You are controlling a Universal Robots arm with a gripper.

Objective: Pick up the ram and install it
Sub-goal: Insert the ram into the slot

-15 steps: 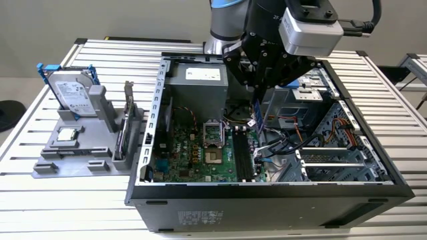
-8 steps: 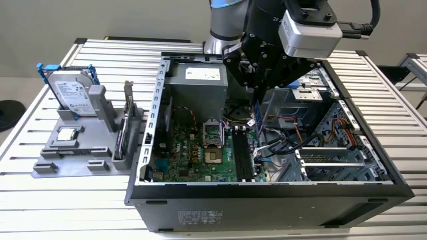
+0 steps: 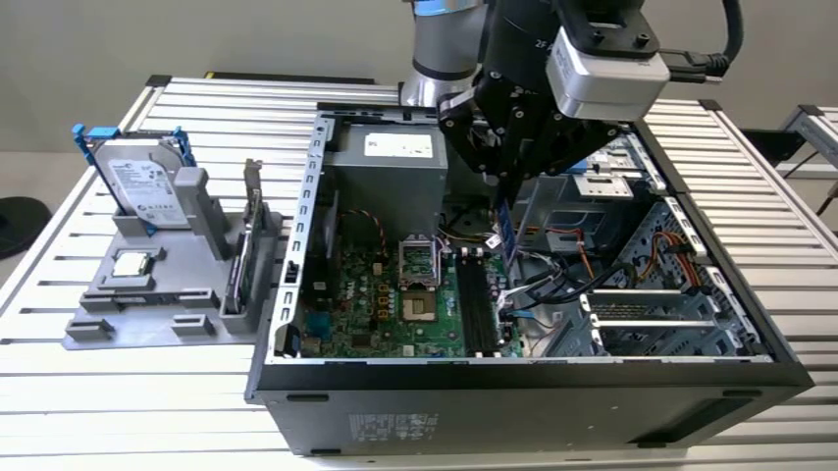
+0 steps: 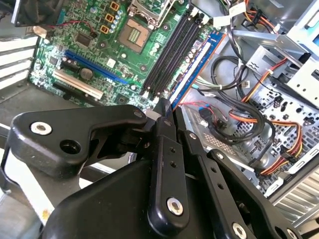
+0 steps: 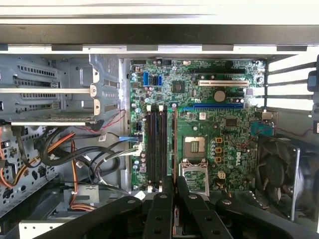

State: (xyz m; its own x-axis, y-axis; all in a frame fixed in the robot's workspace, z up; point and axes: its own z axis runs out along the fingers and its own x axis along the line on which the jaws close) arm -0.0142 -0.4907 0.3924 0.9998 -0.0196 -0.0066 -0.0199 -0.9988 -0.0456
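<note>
My gripper (image 3: 501, 182) hangs inside the open computer case (image 3: 733, 304), shut on the ram (image 3: 505, 224). The ram is a thin blue stick pointing down from the fingertips, above the motherboard (image 3: 380, 304). In the second wrist view the ram (image 4: 194, 67) runs out from the gripper (image 4: 163, 107) beside the black memory slots (image 4: 172, 50). The first wrist view shows the ram (image 5: 174, 149) edge-on, as a thin line next to the slots (image 5: 155, 147) and parallel to them, with the gripper (image 5: 174, 188) closed around it. The ram sits above the board, not seated in a slot.
A grey fixture (image 3: 144, 319) at the exterior view's left holds a hard drive (image 3: 137, 182), a processor chip (image 3: 131, 263) and an expansion card (image 3: 245, 245). Inside the case are the processor socket (image 3: 415, 260), loose cables (image 3: 563, 280), a drive cage (image 5: 55, 89) and a fan (image 5: 276, 172).
</note>
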